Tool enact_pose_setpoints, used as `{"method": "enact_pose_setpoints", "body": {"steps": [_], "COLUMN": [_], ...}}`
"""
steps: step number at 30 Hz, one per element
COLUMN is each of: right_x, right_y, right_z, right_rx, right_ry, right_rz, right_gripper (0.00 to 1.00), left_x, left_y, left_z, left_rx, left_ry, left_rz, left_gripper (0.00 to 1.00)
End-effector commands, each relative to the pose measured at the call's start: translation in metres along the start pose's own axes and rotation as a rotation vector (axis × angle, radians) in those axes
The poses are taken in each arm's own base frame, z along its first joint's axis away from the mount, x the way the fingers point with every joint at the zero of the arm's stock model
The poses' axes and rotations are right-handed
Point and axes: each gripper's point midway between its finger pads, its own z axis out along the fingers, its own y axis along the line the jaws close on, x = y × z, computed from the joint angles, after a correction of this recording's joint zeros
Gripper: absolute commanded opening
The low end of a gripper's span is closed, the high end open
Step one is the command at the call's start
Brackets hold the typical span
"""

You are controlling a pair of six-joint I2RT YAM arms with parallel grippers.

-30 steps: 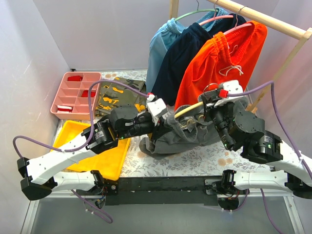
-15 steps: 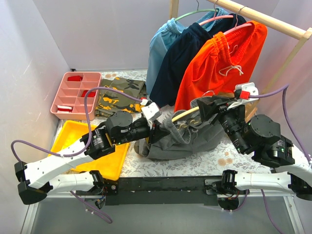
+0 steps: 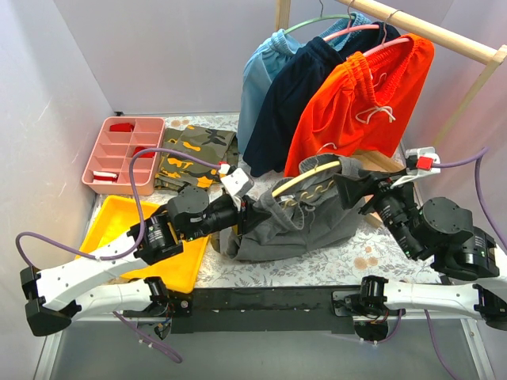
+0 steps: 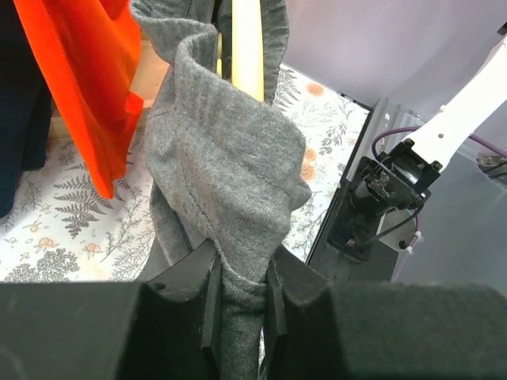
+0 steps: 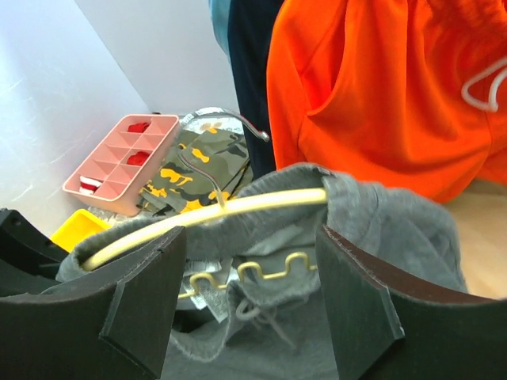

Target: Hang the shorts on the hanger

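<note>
While the left gripper (image 3: 252, 207) is closed tight on a fold of the grey shorts (image 3: 297, 226), the left wrist view shows its fingers (image 4: 190, 277) pressing the cloth from both sides, with the fabric rising in a thick ridge above them. The grey shorts lie mid-table between the two arms, their lower part resting on the floral table cover (image 3: 333, 261) and their upper part lifted on the cream hanger (image 3: 305, 176). This hanger is tilted, and its upper arm arches over the grey cloth. In the right wrist view, one end of that arm (image 5: 214, 210) disappears under the grey fabric, the wavy lower bar (image 5: 253, 273) sits within the garment's opening, and the metal hook (image 5: 234, 120) stands free above. The right gripper (image 3: 354, 186) is at the far right end of the hanger. Its fingers (image 5: 142, 293) stand apart in its own view, with hanger and cloth across the gap, but they grip nothing. Behind, orange shorts (image 3: 356, 111), navy shorts (image 3: 293, 95) and light blue shorts (image 3: 257, 71) hang from a wooden rail (image 3: 428, 32). To the left lie a camouflage garment (image 3: 194, 154), a pink compartment tray (image 3: 123, 154) and a yellow tray (image 3: 111, 218).
</note>
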Motion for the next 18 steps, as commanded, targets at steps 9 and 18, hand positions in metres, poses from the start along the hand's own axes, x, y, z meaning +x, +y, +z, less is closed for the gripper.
{"method": "enact_pose_setpoints", "body": {"steps": [9,18], "right_x": [0.087,0.072], "right_y": [-0.036,-0.034], "right_z": [-0.001,0.007], "right_rx": [0.194,0.232], "right_ry": [0.159,0.104], "right_rz": [0.02,0.003], "right_gripper": [0.75,0.72], "left_x": [-0.082,-0.091], "left_y": [-0.013,-0.019], "left_z": [-0.015,-0.011], "left_rx": [0.028,0.051], "left_ry": [-0.249,-0.24], "left_rz": [0.02,0.055], "left_gripper": [0.0,0.0]}}
